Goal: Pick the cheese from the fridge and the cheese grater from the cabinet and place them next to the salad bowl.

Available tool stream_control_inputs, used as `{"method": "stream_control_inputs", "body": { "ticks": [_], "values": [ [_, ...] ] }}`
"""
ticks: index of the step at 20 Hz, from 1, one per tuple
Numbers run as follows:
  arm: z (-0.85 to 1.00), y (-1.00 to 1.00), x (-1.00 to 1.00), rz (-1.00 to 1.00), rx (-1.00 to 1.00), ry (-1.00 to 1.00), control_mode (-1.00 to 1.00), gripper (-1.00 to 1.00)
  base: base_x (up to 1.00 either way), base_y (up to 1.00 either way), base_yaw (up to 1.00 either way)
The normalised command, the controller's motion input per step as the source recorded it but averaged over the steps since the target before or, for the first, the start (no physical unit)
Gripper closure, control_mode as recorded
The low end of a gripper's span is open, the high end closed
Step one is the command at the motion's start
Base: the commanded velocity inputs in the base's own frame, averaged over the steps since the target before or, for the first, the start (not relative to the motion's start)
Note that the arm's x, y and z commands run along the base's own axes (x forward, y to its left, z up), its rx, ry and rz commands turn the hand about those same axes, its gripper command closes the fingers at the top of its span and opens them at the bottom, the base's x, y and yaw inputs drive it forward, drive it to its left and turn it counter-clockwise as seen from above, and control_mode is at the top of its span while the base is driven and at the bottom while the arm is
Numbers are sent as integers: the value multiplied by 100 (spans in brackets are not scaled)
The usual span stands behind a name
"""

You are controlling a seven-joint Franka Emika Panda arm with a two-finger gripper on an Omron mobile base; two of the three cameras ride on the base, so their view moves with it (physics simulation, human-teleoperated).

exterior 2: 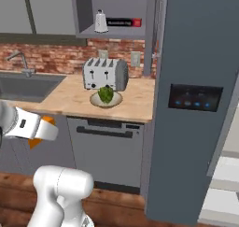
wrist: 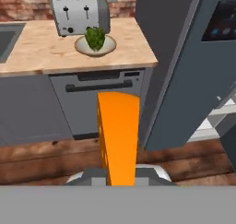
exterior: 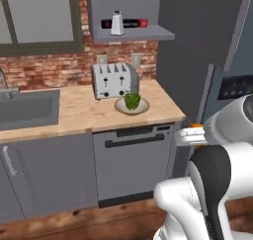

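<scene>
Nearest the hand cam, the orange-yellow cheese wedge (wrist: 119, 135) stands long axis up the frame, clamped in the two-finger gripper (wrist: 120, 176), carried low in front of the dishwasher. From left to right on the light wood counter (wrist: 41, 52): steel sink (exterior: 27, 110), silver toaster (exterior: 114, 80), then the shallow beige salad bowl w/ green lettuce (wrist: 95, 43), lying up & slightly left of the cheese; the blue-grey fridge (exterior 2: 196, 104) stands at right. The silver-white box grater (exterior: 117, 23) sits untouched on the grey wall cabinet shelf (exterior: 133, 35), so the drop beside the bowl looks next.
</scene>
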Motion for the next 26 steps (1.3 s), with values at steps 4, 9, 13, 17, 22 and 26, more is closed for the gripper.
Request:
{"method": "stream_control_inputs", "body": {
  "ticks": [4,9,13,17,22,26],
  "values": [
    [0,0,0,0,0,0,100,100,91,49,-27],
    [0,0,0,0,0,0,100,100,56,20,-23],
    [0,0,0,0,0,0,100,100,28,0,-18],
    [0,0,0,0,0,0,100,100,21,0,-25],
    [0,0,0,0,0,0,100,100,47,6,-32],
    [0,0,0,0,0,0,100,100,51,22,-37]
  ]
}}
